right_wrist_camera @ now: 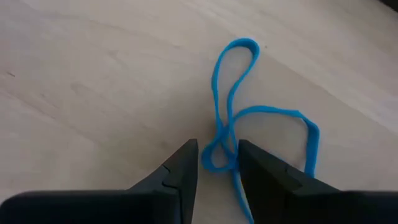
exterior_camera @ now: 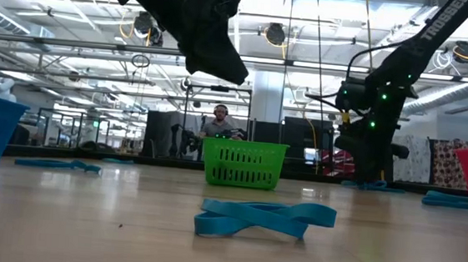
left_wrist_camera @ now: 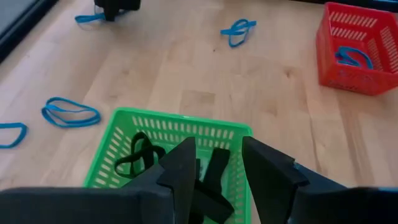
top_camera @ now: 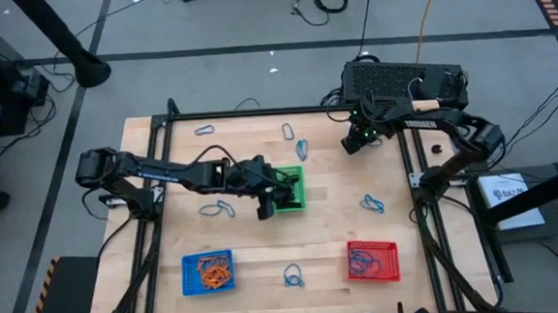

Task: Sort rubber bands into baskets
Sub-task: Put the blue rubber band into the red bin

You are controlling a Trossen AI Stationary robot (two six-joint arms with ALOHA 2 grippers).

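Far left and near, we see the blue basket (top_camera: 207, 272) full of orange rubber bands (top_camera: 213, 267). Our left gripper (left_wrist_camera: 219, 165) hovers over the green basket (top_camera: 290, 189) at mid-table, fingers parted a little with nothing between them, black bands (left_wrist_camera: 138, 155) below. Blue bands (top_camera: 216, 209) lie scattered on the wood. Near right, the red basket (top_camera: 374, 260) holds blue ones. Far right, our right gripper (right_wrist_camera: 217, 163) straddles a blue band (right_wrist_camera: 233, 124), fingers slightly apart.
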